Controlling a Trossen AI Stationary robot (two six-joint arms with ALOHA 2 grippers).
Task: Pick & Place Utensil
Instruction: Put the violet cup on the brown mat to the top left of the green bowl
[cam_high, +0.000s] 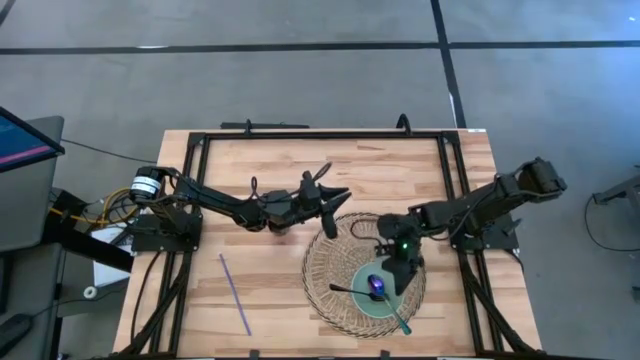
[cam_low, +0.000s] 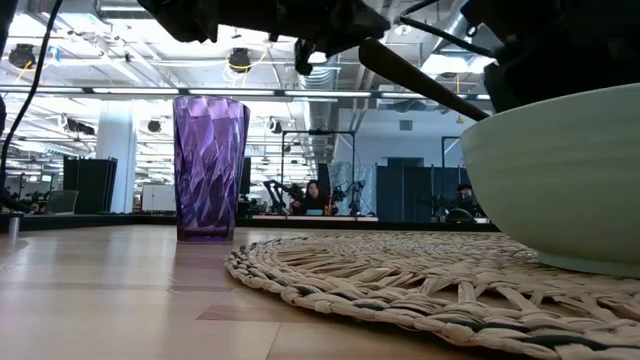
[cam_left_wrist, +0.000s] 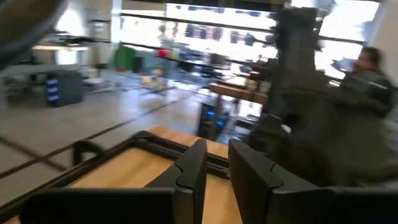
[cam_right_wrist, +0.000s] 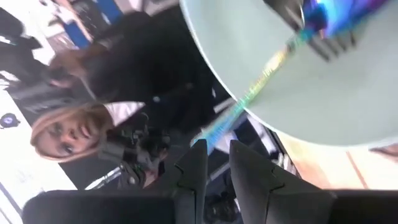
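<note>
Wooden table (cam_high: 250, 180) is carrying a woven mat (cam_high: 330, 285), with a pale green bowl (cam_high: 362, 300) sitting on its near side. Inside the bowl are lying a black-handled utensil (cam_high: 350, 289) and a second, iridescent one (cam_high: 400, 322) whose handle is sticking out over the rim. Right gripper (cam_high: 398, 270) is hanging just above the bowl's far edge, fingers nearly together and holding nothing. Left gripper (cam_high: 335, 195) is waiting by the mat's far edge, fingers nearly together. A purple straw (cam_high: 235, 293) is lying left of the mat; a purple cup (cam_low: 210, 167) is standing upright beside the mat.
</note>
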